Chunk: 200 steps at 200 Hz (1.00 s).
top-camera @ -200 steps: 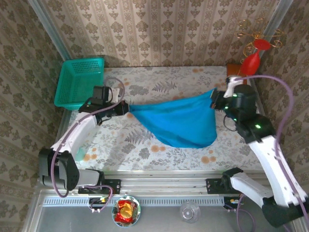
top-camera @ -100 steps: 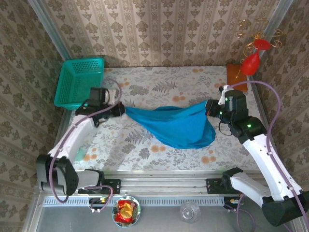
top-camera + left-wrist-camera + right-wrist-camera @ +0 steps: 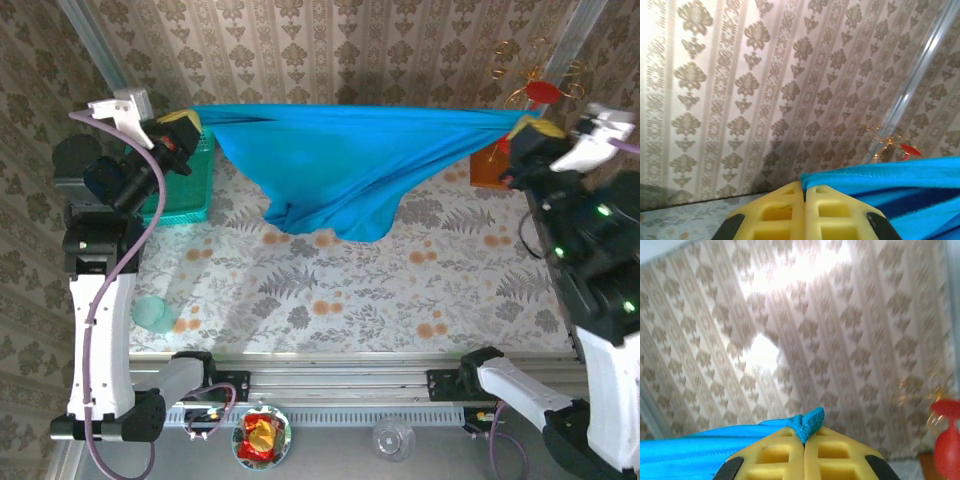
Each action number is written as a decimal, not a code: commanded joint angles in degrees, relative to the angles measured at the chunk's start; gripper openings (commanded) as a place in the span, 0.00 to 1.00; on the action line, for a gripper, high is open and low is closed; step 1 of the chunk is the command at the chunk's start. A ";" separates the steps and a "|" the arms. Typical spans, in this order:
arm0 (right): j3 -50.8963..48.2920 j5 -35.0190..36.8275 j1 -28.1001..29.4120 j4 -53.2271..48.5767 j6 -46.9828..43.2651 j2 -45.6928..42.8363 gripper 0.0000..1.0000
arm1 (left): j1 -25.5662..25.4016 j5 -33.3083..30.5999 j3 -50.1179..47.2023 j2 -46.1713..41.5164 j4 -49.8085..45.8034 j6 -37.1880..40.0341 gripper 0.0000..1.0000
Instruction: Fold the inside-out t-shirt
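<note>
Item 1: inside-out t-shirt [image 3: 340, 170], hanging in the air over the far half of the table [image 3: 330, 300], its middle sagging low. Items 2 and 3: left gripper [image 3: 187, 120] and right gripper [image 3: 527, 128], each clamped on 1 end of its top edge. We judge we hold it spread wide to open it flat before laying it down.

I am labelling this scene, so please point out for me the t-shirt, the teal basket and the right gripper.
t-shirt [image 3: 340, 160], top external view, middle of the stretched cloth.
basket [image 3: 185, 197], top external view, its mesh side wall.
right gripper [image 3: 804, 441], right wrist view, seam between its shut yellow pads.
</note>
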 commanded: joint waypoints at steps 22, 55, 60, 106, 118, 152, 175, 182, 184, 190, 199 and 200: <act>-0.64 8.62 -0.50 0.24 -3.77 -1.58 0.00 | 3.72 0.51 2.67 0.80 0.57 -3.22 0.00; -2.26 5.18 -0.55 -2.28 -1.66 -0.26 0.00 | 5.02 0.48 14.77 2.68 -4.10 -1.27 0.00; -2.28 5.09 -0.55 -2.21 -1.45 -0.56 0.00 | 5.02 0.56 16.13 2.87 -5.76 -0.85 0.00; -3.44 2.91 -0.54 -1.75 0.50 -5.44 0.00 | 5.19 1.07 16.64 -2.39 -9.35 1.32 0.00; -3.74 1.76 -0.54 -1.43 1.18 -6.86 0.00 | 5.19 0.54 17.33 -3.79 -10.13 1.84 0.00; -2.89 0.61 -0.49 -1.41 1.50 -8.71 0.00 | 5.19 -0.71 19.39 -5.11 -12.04 2.42 0.00; -1.82 0.52 -0.54 -1.15 0.61 -7.78 0.00 | 5.19 -0.09 19.31 -3.79 -11.25 1.78 0.00; -1.34 0.44 -0.50 -1.21 0.39 -7.10 0.00 | 5.19 0.23 18.94 -3.23 -10.63 1.35 0.00; -1.14 0.44 -0.54 -1.25 0.35 -6.94 0.00 | 5.19 0.32 18.79 -3.02 -10.49 1.23 0.00; -0.62 0.44 -0.52 -1.49 0.27 -6.14 0.00 | 5.24 0.49 18.42 -2.35 -10.22 0.78 0.00; 0.13 0.40 -0.54 -1.97 0.24 -4.80 0.00 | 5.21 1.02 18.17 -1.06 -10.10 0.27 0.00; 0.20 0.42 -0.55 -1.98 0.21 -4.65 0.00 | 5.25 1.12 18.15 -0.89 -10.10 0.23 0.00</act>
